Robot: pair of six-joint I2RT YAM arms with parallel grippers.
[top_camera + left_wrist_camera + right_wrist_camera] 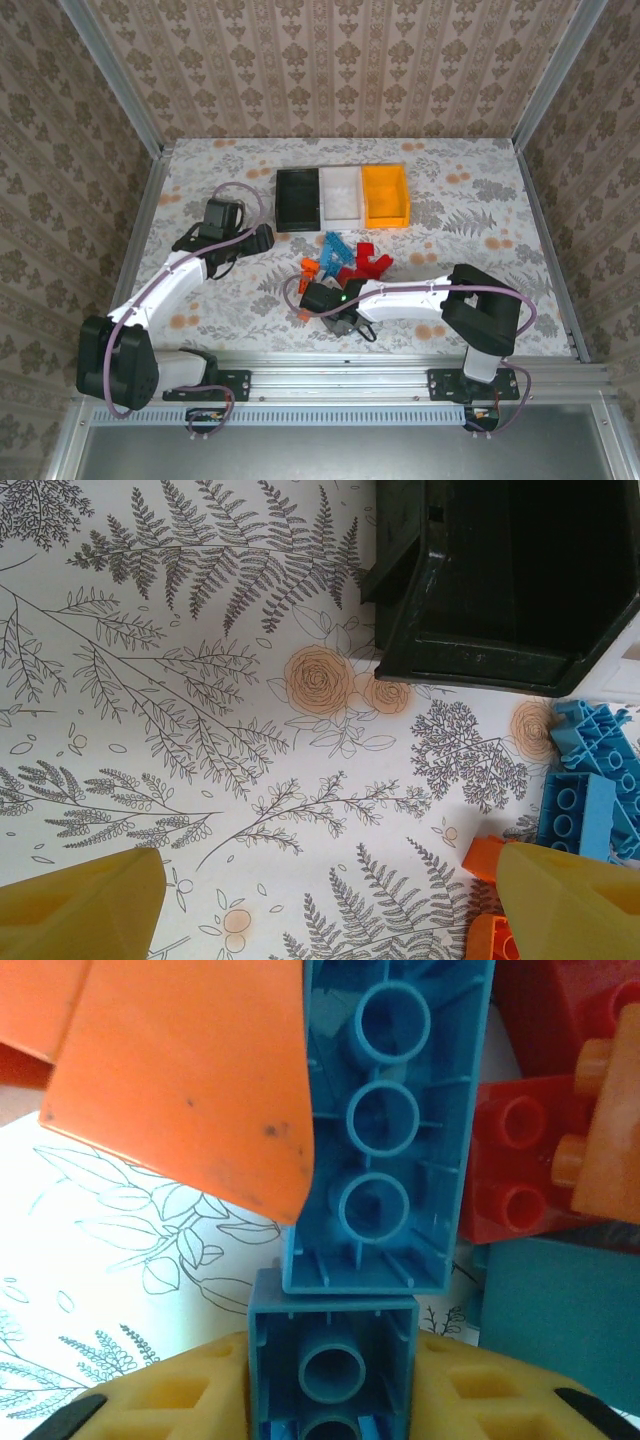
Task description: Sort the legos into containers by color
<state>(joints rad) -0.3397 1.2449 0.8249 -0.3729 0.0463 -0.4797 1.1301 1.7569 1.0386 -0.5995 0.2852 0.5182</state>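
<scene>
The three bins sit in a row, touching side by side, in the upper middle of the top view: the black bin [281, 200] on the left, the white bin [340, 171] in the centre and the yellow-orange bin [386, 222] on the right. From above, each one's floor looks bare. The left wrist view has the black bin [480, 662] in its upper right corner, its inside dark and bare.

The legos [345, 265] lie as a loose pile of red, orange and light blue bricks on the floral table [470, 210], just below the bins and apart from them.

The right gripper [318, 292] is at the lower left edge of the pile. In its wrist view the right gripper [332, 1380] has its yellow fingers [470, 1390] pressed on both sides of a small light blue brick [300, 1340], which abuts a longer light blue brick [385, 1130] beside an orange brick [180, 1080] and red bricks [510, 1170].

The left gripper [258, 238] hangs left of the pile, below the black bin. Its fingers [80, 910] are spread wide with tablecloth and parts of orange bricks seen between them.
</scene>
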